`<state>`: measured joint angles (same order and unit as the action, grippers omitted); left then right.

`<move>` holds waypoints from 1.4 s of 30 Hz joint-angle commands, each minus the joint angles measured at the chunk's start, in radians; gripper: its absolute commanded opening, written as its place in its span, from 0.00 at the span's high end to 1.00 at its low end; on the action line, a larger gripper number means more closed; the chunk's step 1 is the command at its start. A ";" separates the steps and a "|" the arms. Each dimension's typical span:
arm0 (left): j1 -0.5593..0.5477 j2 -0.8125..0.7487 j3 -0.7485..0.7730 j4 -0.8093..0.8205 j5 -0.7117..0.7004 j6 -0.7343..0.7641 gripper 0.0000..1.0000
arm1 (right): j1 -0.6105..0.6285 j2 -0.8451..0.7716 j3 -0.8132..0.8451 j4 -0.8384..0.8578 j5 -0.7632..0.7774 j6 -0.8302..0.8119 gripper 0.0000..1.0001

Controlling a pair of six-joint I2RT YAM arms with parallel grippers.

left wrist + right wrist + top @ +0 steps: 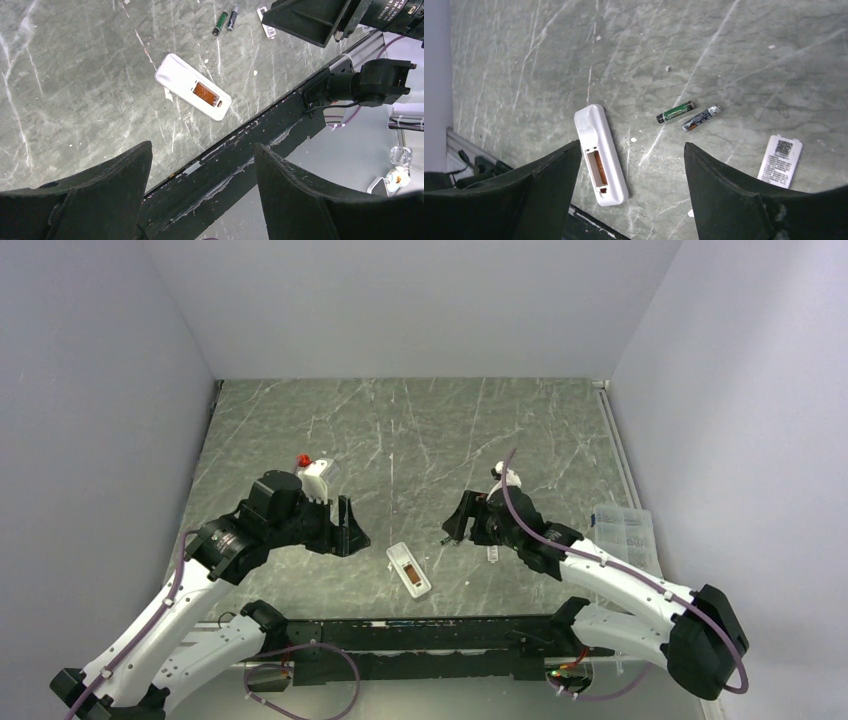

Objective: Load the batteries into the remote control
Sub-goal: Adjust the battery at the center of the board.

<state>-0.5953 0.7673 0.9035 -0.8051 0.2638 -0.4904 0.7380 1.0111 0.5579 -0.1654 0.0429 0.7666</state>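
Note:
The white remote control (408, 570) lies face down near the table's front edge, its brownish-orange battery recess open. It also shows in the left wrist view (192, 93) and the right wrist view (600, 152). Two dark batteries, one (675, 112) green-banded and the other (702, 118), lie side by side on the table to the right of the remote; the left wrist view shows them too (220, 23). My left gripper (350, 530) is open and empty to the left of the remote. My right gripper (458, 525) is open and empty above the batteries.
The white battery cover (780, 161) lies label up to the right of the batteries. A clear plastic box (623, 533) stands at the table's right edge. A black rail (240, 165) runs along the front edge, close to the remote.

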 commanded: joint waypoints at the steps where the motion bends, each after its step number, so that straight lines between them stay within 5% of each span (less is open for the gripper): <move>1: -0.001 -0.005 -0.005 0.035 -0.003 0.010 0.21 | -0.004 -0.039 -0.018 -0.020 0.094 0.101 0.25; 8: -0.001 -0.001 -0.005 0.035 0.000 0.010 0.21 | -0.003 0.002 -0.003 -0.028 0.108 0.087 0.34; 29: 0.000 0.000 -0.004 0.035 0.000 0.012 0.21 | -0.017 0.334 0.280 -0.219 0.151 -0.386 0.64; 38: 0.003 0.002 -0.003 0.034 0.000 0.013 0.21 | -0.052 0.471 0.325 -0.227 0.115 -0.414 0.86; 42: 0.005 0.004 -0.003 0.033 -0.001 0.013 0.21 | -0.055 0.494 0.321 -0.203 0.102 -0.408 0.88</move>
<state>-0.5949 0.7696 0.9035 -0.8051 0.2642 -0.4904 0.6884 1.4975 0.8425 -0.3771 0.1524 0.3698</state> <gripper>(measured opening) 0.788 0.129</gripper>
